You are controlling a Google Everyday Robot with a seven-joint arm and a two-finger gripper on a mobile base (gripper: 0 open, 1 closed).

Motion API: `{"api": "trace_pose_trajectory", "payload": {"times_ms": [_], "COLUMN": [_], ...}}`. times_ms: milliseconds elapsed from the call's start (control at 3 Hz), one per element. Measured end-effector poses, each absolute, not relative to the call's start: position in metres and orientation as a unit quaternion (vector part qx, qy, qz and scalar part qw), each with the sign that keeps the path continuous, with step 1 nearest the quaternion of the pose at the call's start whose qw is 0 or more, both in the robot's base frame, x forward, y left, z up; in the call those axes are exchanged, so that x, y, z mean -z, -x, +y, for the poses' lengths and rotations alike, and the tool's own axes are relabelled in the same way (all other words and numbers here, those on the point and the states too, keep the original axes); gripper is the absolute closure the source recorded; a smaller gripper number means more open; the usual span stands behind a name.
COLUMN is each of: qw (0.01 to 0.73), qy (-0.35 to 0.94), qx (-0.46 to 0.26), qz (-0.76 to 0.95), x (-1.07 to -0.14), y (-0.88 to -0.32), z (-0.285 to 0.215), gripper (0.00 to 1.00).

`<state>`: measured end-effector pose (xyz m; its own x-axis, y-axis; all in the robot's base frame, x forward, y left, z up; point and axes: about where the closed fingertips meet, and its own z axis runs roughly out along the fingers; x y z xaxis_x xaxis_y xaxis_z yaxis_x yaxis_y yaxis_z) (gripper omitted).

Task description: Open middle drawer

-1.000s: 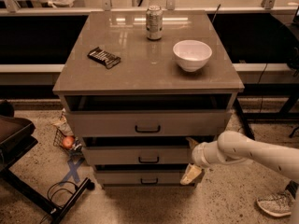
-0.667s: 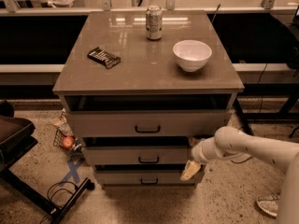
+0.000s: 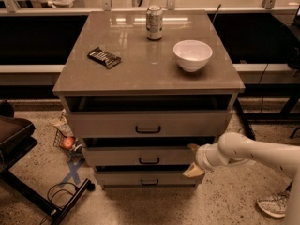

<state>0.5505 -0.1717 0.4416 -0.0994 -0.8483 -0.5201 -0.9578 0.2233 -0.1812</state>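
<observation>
Gripper (image 3: 192, 159) sits low at the right end of the cabinet front, on a pale arm (image 3: 253, 152) reaching in from the right. Jaws stand open, spread vertically: one tip level with the upper edge of the middle drawer (image 3: 122, 156), the other down by its lower edge, so the drawer's right end lies between them. Nothing appears clamped, though whether either tip touches the front is hard to tell from this angle. The middle drawer runs leftward from the jaws, with a dark gap showing above its front; its small dark bar handle (image 3: 149, 161) is well to the left of the jaws, untouched. Top drawer (image 3: 108, 124) is above and left of the jaws, also with a dark gap over it. Bottom drawer (image 3: 122, 178) is just below and left. High above the jaws, the worktop (image 3: 140, 74) carries a white bowl (image 3: 192, 55) almost straight overhead, a drink can (image 3: 154, 23) farther back and left, and a dark packet (image 3: 104, 57) farther left again. On the floor, a blue tape cross (image 3: 72, 171) lies far left of the jaws, and a shoe (image 3: 274, 205) lies down to the right.
</observation>
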Motion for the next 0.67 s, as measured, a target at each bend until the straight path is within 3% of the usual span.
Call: {"api": "trace_pose_trajectory", "payload": {"times_ms": [667], "qw": [0.249], "qy": [0.618], "qx": [-0.087], "qz": [0.741], "x": [-0.486], "y": [-0.472], "z": [-0.174], "gripper": [0.85]}}
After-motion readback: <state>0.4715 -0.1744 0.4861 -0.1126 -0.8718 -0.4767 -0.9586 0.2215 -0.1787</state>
